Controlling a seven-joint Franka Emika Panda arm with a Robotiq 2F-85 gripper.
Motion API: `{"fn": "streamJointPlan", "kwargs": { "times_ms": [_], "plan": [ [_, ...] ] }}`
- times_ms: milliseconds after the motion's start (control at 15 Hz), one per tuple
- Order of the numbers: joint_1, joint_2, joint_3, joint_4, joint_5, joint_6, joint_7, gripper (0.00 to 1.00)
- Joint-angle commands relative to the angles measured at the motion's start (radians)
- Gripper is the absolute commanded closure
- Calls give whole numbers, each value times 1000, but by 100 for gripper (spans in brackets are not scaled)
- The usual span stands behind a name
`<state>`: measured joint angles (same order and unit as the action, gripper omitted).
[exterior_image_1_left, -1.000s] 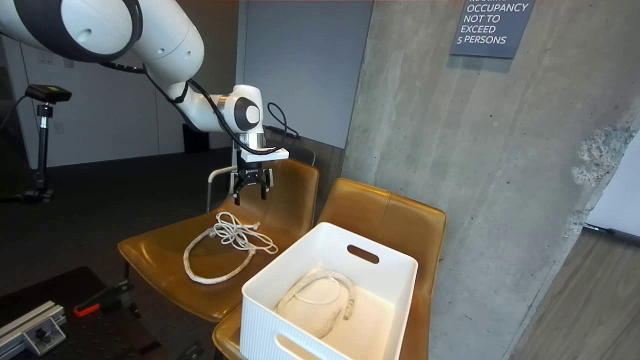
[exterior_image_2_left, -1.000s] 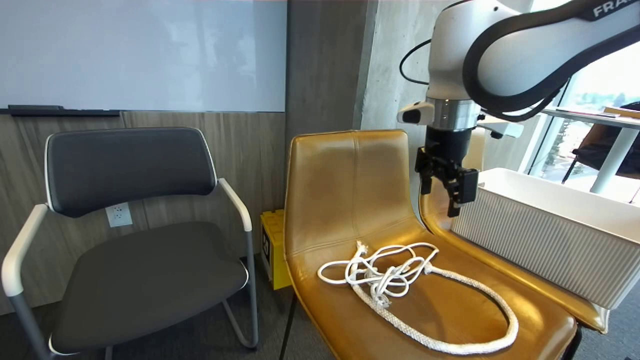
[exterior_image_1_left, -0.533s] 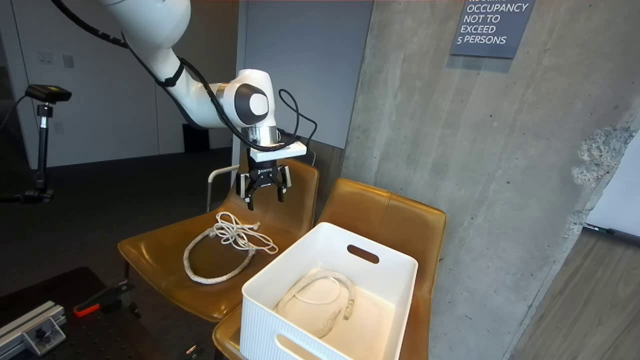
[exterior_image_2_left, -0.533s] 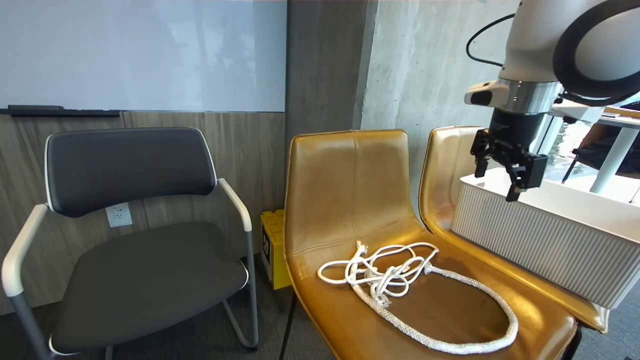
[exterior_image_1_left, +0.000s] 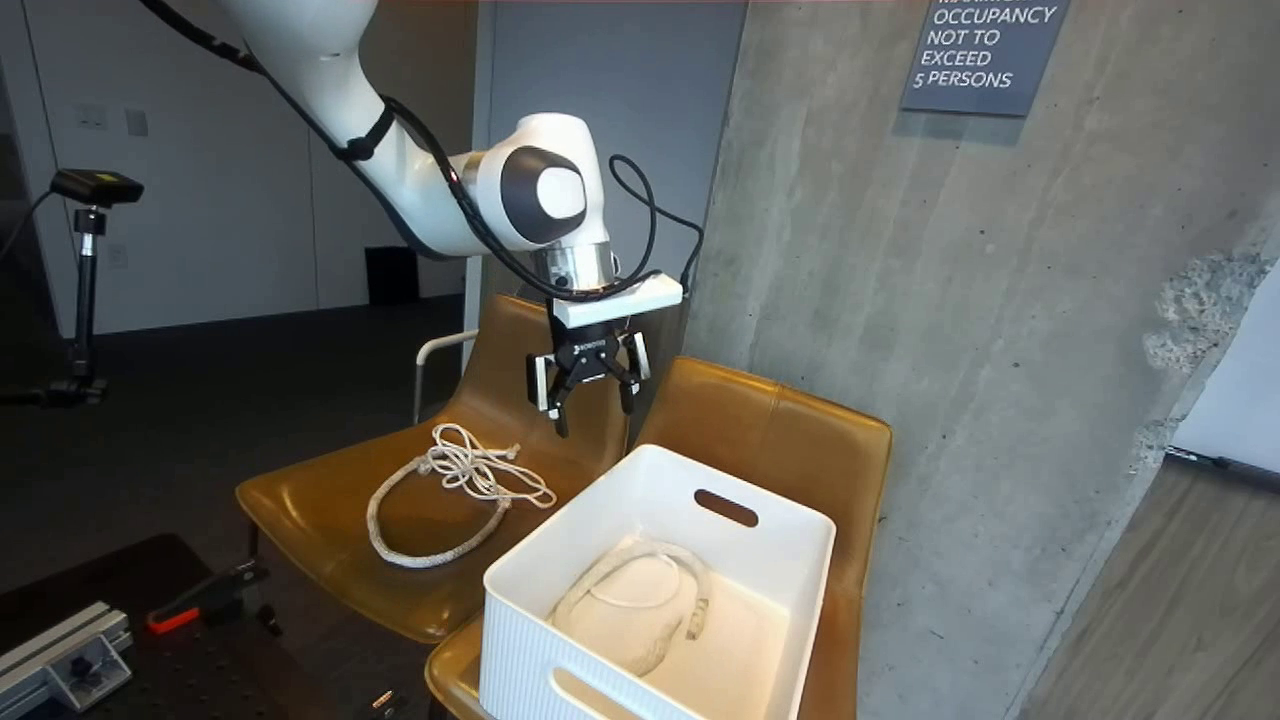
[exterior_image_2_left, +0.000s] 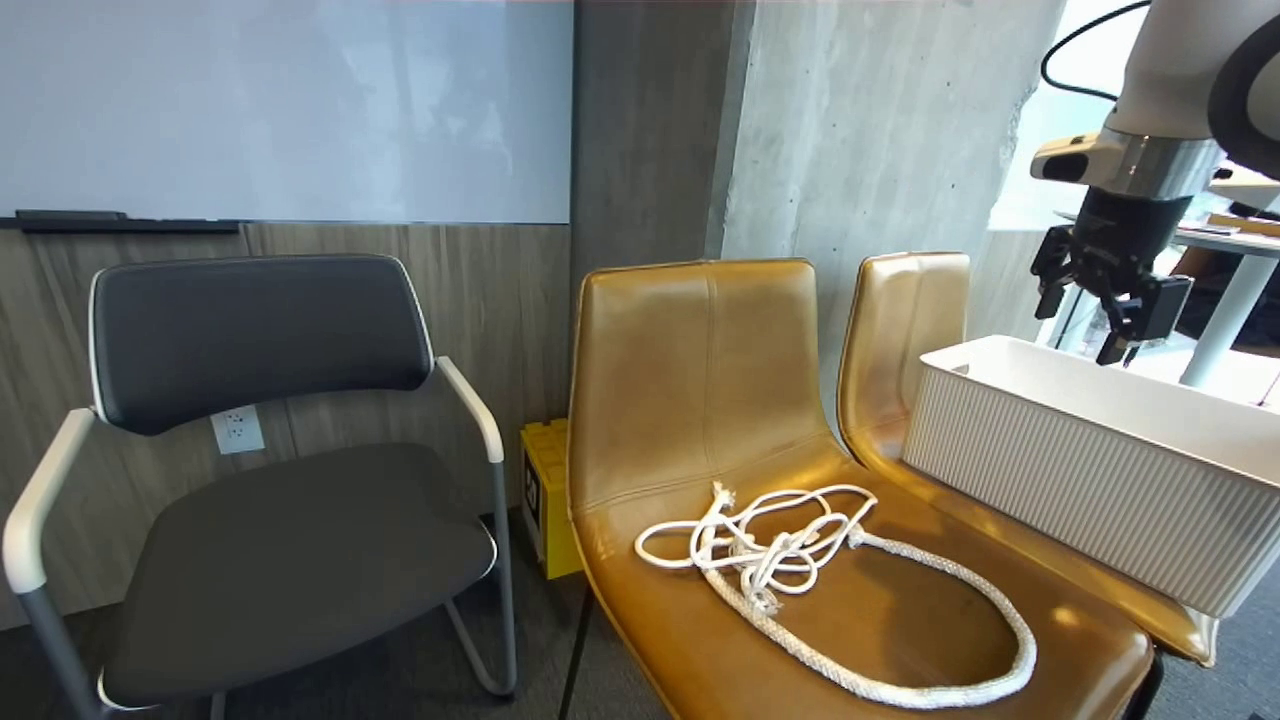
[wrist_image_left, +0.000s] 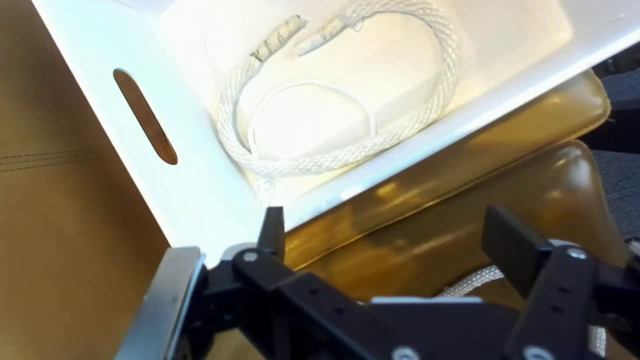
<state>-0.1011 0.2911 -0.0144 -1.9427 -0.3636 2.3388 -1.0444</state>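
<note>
Wrist view: the Robotiq gripper (wrist_image_left: 389, 232) has its two fingers spread wide apart and holds nothing, hanging above and near one corner of the white plastic bin (wrist_image_left: 200, 185). A braided white rope (wrist_image_left: 320, 164) lies curled on the bin's floor. In both exterior views, another rope (exterior_image_2_left: 900, 693), part open loop and part tangle, rests on the seat of a tan leather-look chair (exterior_image_2_left: 700, 370) just beside the bin.
</note>
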Motion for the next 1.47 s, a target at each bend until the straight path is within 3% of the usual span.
{"fn": "streamJointPlan", "kwargs": {
  "times_ms": [0, 200, 267, 467, 1000, 1400],
  "plan": [
    [-41, 84, -9, 166, 65, -102, -125, 0],
    [-90, 139, 6, 294, 151, -224, -313, 0],
    [-57, 89, -16, 189, 100, -145, -211, 0],
    [-75, 127, -16, 263, 131, -195, -286, 0],
    [-74, 135, -11, 271, 132, -197, -289, 0],
    [-115, 207, -24, 290, 150, -162, -329, 0]
  ]
}}
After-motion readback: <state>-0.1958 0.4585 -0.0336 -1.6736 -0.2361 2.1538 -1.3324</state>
